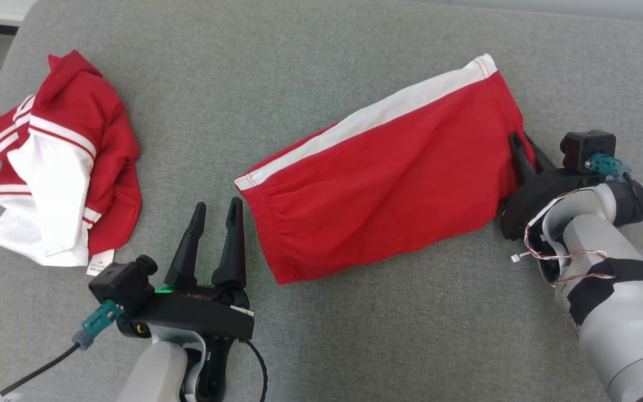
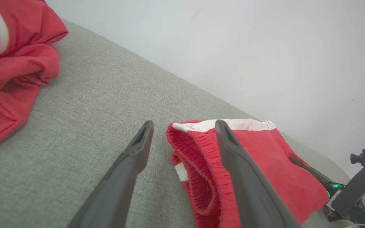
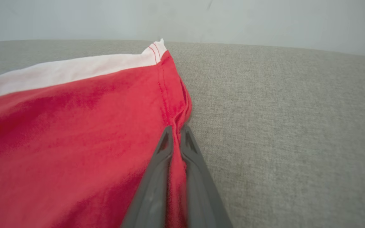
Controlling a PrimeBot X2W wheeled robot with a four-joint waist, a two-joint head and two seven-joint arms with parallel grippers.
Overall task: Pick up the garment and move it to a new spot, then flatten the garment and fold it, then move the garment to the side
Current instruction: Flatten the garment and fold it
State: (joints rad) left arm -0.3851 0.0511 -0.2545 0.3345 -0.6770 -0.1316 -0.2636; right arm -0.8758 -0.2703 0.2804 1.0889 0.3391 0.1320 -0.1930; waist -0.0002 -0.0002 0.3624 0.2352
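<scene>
Garment: the red shorts (image 1: 388,184) with a white side stripe are laid out slanted across the centre-right of the head view, on the grey cushion (image 1: 299,72).
Right gripper (image 3: 176,128): it's seen at the right-hand end of the shorts. The fingers are pinched together and the red hem edge is bunched between them, so the cloth is clamped.
Left gripper (image 1: 218,204): it's found lower centre-left in the head view. The fingers are spread wide and nothing is gripped. It's parked just beside the elastic waistband end.
Other pile: a crumpled red-and-white top (image 1: 59,162) is seen at the upper left, well apart from the shorts.
</scene>
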